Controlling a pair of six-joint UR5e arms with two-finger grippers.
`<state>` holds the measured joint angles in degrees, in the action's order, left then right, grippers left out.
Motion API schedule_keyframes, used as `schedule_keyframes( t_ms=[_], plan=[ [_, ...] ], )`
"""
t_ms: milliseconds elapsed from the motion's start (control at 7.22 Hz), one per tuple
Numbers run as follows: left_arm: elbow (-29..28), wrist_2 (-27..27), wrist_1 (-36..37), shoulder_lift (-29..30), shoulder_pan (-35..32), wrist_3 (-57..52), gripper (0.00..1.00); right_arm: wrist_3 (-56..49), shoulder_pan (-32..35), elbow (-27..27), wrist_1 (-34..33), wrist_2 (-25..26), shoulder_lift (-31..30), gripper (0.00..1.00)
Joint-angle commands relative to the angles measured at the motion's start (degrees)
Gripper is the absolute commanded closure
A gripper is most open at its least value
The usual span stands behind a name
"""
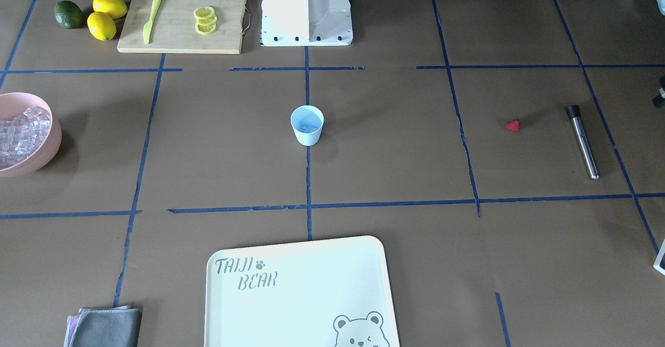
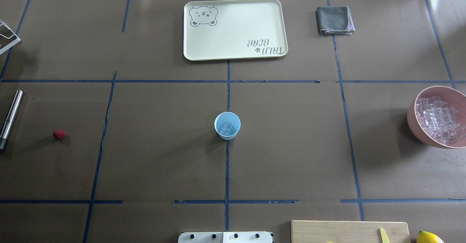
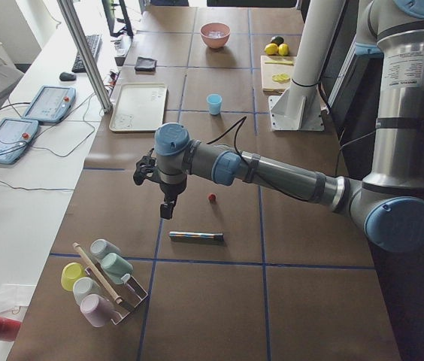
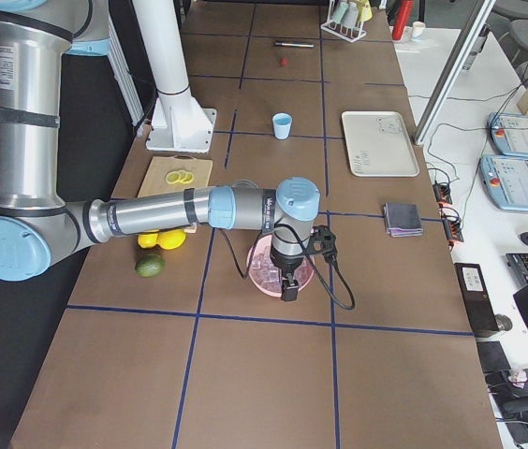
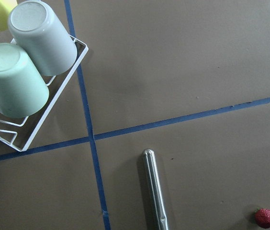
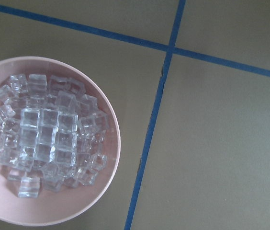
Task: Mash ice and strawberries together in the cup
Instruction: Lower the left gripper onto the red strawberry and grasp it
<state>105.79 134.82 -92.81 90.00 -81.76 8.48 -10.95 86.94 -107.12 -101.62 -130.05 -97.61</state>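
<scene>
The light-blue cup (image 2: 227, 126) stands at the table's middle with a few ice cubes (image 2: 227, 128) inside. More ice (image 6: 49, 143) fills the pink bowl (image 2: 415, 121) at the robot's right. The red strawberry (image 2: 59, 134) lies on the table at the robot's left, also in the left wrist view (image 5: 264, 217). My left gripper (image 3: 165, 213) hangs above the table beside the strawberry (image 3: 211, 198); I cannot tell whether it is open or shut. My right gripper (image 4: 289, 292) hangs over the pink bowl's rim (image 4: 259, 283); I cannot tell its state either.
A metal muddler (image 2: 11, 117) lies near the strawberry. A wire rack of upturned cups (image 5: 25, 72) stands at the left end. A cream tray (image 2: 235, 30), a grey cloth (image 2: 334, 20), and a cutting board (image 1: 182, 19) with lemon slices, lemons and an avocado are around.
</scene>
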Motion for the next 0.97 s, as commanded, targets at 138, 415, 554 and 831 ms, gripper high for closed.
schedule_keyframes(
  t_ms=[138, 415, 554, 831],
  plan=[
    [7.7, -2.4, -0.5, 0.0, 11.0, 19.0, 0.0, 0.0, 1.0, -0.8, 0.1, 0.0, -2.9, 0.0],
    [8.5, -12.2, -6.8, -1.0, 24.0, 33.6, 0.0, 0.3, 1.0, -1.0, 0.0, 0.0, -2.9, 0.0],
    [6.1, -15.1, -11.7, -1.9, 27.4, 37.0, 0.0, 0.4, 1.0, -1.1, 0.0, 0.0, -2.9, 0.0],
    [-0.9, -15.3, -21.3, -3.0, 29.5, 38.4, 0.0, 0.5, 1.0, -1.1, 0.0, 0.0, -2.9, 0.0]
  ],
)
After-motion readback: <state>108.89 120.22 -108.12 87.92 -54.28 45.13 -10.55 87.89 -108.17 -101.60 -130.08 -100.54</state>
